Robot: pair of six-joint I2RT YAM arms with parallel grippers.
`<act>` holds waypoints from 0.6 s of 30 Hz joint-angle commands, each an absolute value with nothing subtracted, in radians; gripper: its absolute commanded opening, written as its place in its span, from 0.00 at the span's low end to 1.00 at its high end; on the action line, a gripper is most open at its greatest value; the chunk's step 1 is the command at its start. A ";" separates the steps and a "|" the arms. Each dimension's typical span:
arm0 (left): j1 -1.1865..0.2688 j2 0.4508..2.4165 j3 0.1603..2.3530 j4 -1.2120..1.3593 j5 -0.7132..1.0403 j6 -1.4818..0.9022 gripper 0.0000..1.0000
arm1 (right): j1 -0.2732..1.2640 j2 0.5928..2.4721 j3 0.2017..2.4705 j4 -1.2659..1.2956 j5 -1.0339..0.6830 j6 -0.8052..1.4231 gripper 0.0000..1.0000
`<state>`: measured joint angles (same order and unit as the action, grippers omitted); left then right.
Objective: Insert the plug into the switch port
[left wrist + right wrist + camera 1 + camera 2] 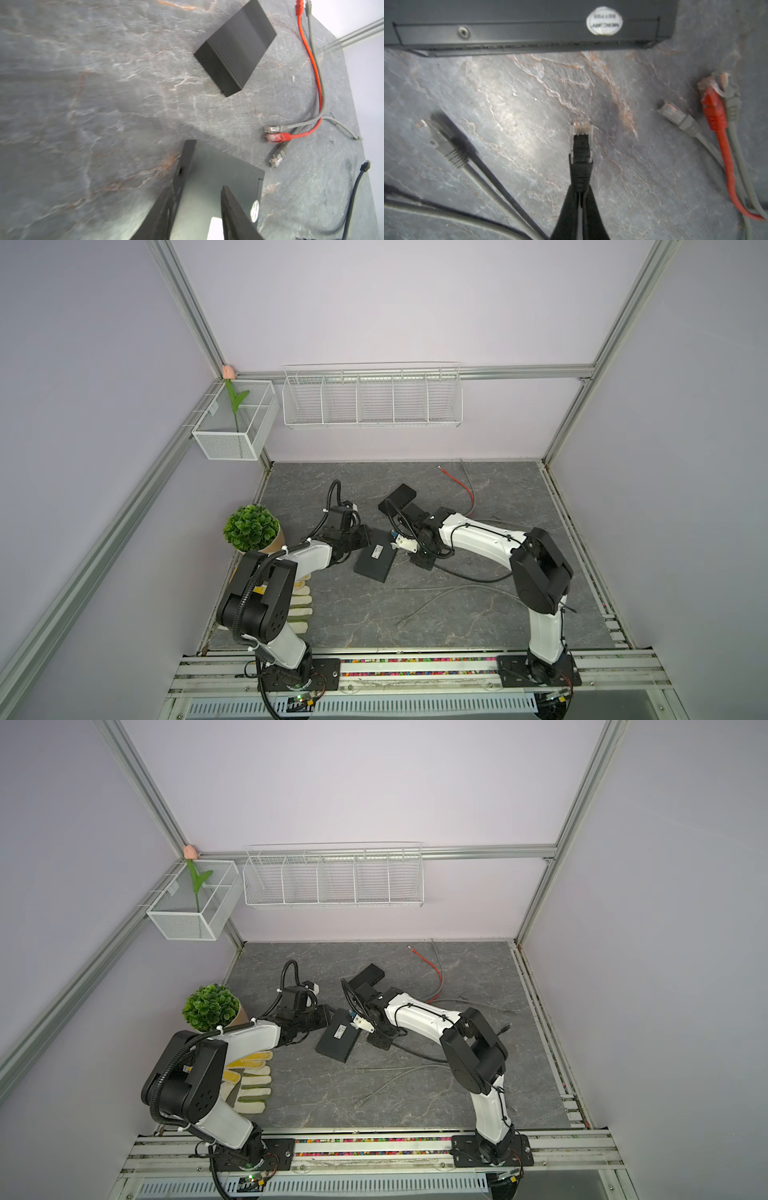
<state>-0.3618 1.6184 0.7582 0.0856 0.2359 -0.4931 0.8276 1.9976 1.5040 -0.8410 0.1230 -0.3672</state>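
Right gripper [580, 193] clenched on the plug [581, 143], whose tip points at the switch [529, 22] but stops short of it; only the right wrist view shows that gap. Left gripper [207, 166] straddles the switch's end in the left wrist view. I can't tell whether it is clamped or loose.

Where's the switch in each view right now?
Both top views: switch just below centre, between the arms.
Left wrist: switch seen between the fingers.
Right wrist: switch ahead of the plug.
Shared landmark: red cable.
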 commanded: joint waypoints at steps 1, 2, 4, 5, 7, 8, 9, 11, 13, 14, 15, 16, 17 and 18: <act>-0.357 1.617 0.733 0.108 0.239 -0.504 0.39 | 0.847 2.032 1.537 -0.872 0.118 -0.354 0.07; -0.357 1.617 0.727 0.114 0.236 -0.507 0.39 | 0.849 2.035 1.541 -0.875 0.116 -0.352 0.07; -0.357 1.617 0.707 0.131 0.237 -0.512 0.39 | 0.854 2.044 1.560 -0.890 0.100 -0.347 0.07; -0.357 1.616 0.699 0.138 0.236 -0.514 0.39 | 0.858 2.052 1.572 -0.900 0.098 -0.347 0.07; -0.357 1.612 0.680 0.154 0.240 -0.518 0.39 | 0.868 2.074 1.600 -0.926 0.100 -0.347 0.07; -0.357 1.610 0.674 0.158 0.241 -0.518 0.39 | 0.872 2.083 1.611 -0.935 0.102 -0.346 0.07; -0.357 1.608 0.666 0.163 0.241 -0.520 0.39 | 0.876 2.092 1.621 -0.940 0.103 -0.346 0.07; -0.358 1.610 0.653 0.177 0.242 -0.523 0.39 | 0.882 2.105 1.637 -0.946 0.094 -0.344 0.07; -0.357 1.614 0.645 0.188 0.251 -0.529 0.38 | 0.887 2.119 1.654 -0.950 0.092 -0.345 0.07; -0.359 1.615 0.641 0.194 0.254 -0.533 0.38 | 0.889 2.123 1.659 -0.951 0.091 -0.343 0.07; -0.358 1.616 0.636 0.199 0.257 -0.534 0.38 | 0.888 2.128 1.665 -0.950 0.089 -0.343 0.07; -0.359 1.614 0.634 0.205 0.260 -0.534 0.38 | 0.889 2.134 1.671 -0.985 0.087 -0.342 0.07; -0.360 1.614 0.631 0.208 0.262 -0.535 0.37 | 0.890 2.137 1.675 -0.988 0.088 -0.342 0.07; -0.360 1.614 0.627 0.212 0.265 -0.537 0.37 | 0.891 2.142 1.679 -0.992 0.087 -0.340 0.07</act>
